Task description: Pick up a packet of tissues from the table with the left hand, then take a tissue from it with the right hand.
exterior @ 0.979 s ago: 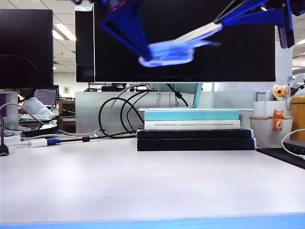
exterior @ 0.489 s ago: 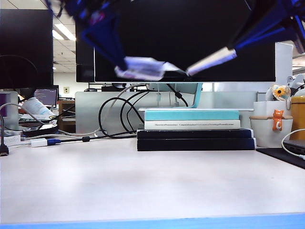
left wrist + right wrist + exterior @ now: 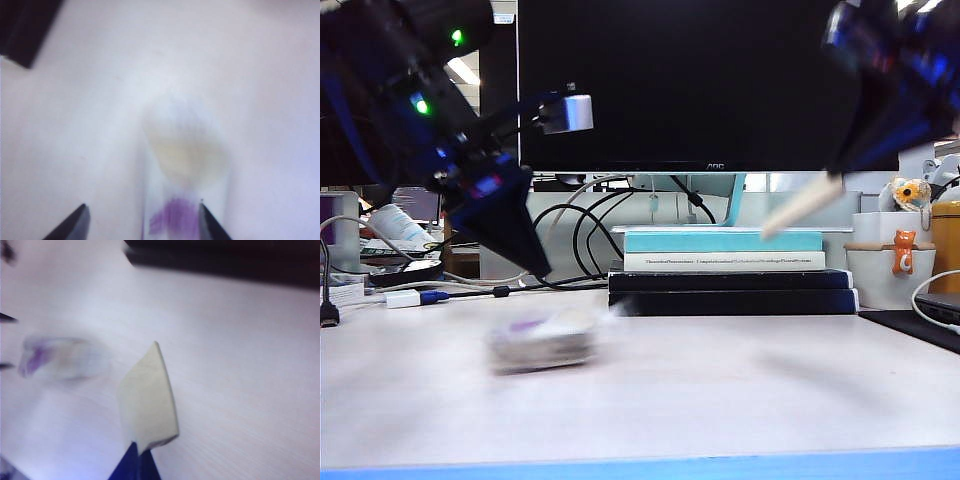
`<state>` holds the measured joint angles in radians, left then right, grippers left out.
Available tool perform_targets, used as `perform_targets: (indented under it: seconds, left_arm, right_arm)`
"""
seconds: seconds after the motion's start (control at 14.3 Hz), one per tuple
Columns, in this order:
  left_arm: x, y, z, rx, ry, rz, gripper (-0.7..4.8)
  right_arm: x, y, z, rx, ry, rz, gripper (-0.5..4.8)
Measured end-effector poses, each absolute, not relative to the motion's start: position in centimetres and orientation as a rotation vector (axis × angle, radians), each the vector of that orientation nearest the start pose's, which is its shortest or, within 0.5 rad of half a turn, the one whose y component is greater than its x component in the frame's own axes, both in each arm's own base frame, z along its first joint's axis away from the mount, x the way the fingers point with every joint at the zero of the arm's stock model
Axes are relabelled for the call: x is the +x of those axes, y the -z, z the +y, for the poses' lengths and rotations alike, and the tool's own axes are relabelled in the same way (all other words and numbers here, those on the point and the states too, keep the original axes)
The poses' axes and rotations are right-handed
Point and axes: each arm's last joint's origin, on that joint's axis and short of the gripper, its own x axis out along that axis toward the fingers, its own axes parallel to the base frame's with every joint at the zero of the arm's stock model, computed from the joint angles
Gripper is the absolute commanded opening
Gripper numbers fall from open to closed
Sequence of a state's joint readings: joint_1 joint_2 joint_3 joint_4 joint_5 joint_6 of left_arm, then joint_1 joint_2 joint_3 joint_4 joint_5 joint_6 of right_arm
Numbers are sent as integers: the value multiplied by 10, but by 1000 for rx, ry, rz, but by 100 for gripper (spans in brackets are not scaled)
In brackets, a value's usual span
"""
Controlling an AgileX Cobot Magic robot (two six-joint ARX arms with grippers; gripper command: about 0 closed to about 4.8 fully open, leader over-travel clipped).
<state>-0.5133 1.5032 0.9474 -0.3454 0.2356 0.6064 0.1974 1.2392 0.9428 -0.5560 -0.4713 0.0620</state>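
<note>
Beige tissue (image 3: 148, 402) slants from right hand (image 3: 136, 460), left hand (image 3: 525, 255) open.

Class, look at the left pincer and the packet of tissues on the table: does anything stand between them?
Nothing visible does. The left pincer hangs open just above the blurred packet of tissues on the table, with only air between. The right pincer, off to the right, pinches the tissue.

Purple-labelled whitish packet (image 3: 542, 340), beige tissue (image 3: 148, 400)

Left gripper (image 3: 142, 220) agape — right gripper (image 3: 136, 456) (pinched)
</note>
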Motion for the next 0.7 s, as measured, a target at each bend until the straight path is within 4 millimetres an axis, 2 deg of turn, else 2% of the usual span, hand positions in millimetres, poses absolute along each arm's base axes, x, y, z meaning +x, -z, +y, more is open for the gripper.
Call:
perform_targets:
  seconds: [0.21,0.49,0.56,0.63,0.7]
  left_arm:
    - [264,-219,-157,600,917,608,306]
    - [269,-224,-159,532,876,558,311]
    - [269,-224,-159,532,866,562,311]
    - [269,-224,-159,521,860,565,311]
    - [270,-224,-159,512,853,562,311]
  right_arm:
    - [251,-246,66,176,-597,954,-4]
    - [269,-202,70,188,-577,1077,-4]
    - [271,-199,70,188,-575,1085,24]
    - [273,-197,70,181,-568,1079,122]
    - [274,-196,70,166,-548,1078,198]
